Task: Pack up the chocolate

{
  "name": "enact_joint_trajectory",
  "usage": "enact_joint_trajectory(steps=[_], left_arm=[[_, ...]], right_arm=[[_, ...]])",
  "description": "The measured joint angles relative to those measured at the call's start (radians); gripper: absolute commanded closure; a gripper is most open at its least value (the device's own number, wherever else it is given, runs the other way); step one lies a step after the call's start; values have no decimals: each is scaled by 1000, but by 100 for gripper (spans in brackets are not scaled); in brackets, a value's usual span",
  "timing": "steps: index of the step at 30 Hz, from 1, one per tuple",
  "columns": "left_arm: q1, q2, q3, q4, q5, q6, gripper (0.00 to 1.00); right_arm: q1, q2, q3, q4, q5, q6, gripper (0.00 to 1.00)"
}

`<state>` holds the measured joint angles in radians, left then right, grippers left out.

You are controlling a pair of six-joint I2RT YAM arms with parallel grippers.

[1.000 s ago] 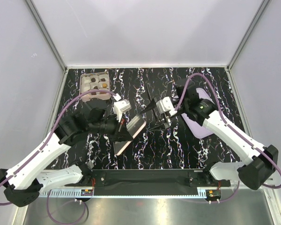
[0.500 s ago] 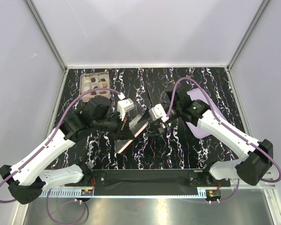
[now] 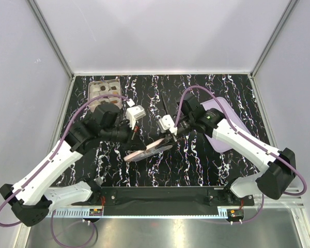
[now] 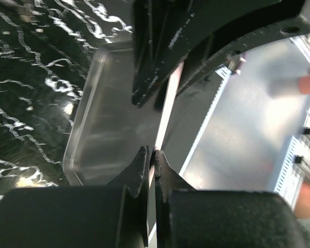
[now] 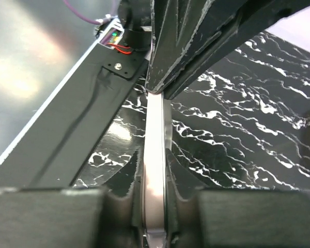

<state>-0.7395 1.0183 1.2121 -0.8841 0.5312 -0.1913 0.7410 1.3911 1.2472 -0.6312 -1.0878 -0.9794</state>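
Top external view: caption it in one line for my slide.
Left end effector and right end effector pinch one thin plastic piece between them; chocolate tray far left.

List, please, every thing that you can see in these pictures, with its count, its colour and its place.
table: one, black with white marbling, under everything.
tray: one, beige, far left corner of the table.
paper cups: at least four, white, inside the tray; some are hidden by the left arm.
chocolate: small brown lumps in the cups; too small to count.
sheet: one, lavender, right side of the table, partly under the right arm.
flat piece: one, pinkish, at mid-table between both grippers.
left arm: one, white and black.
right arm: one, white and black.
left gripper: one, black, shut on the flat piece.
right gripper: one, black, closed on the same edge of the flat piece.
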Motion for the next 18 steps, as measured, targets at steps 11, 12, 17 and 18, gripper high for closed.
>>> enact_joint_trajectory(steps=[11,12,17,18], left_arm=[[97,66,235,-49,-366,-100,12],[101,76,263,-49,-407,-111,10],[212,117,320,-11,-577,-150,5],[247,129,319,-5,-591,-160,5]], right_arm=[[0,-2,-30,307,59,355,100],[0,0,-27,332,79,408,100],[1,83,95,334,214,640,100],[1,101,114,341,243,681,100]])
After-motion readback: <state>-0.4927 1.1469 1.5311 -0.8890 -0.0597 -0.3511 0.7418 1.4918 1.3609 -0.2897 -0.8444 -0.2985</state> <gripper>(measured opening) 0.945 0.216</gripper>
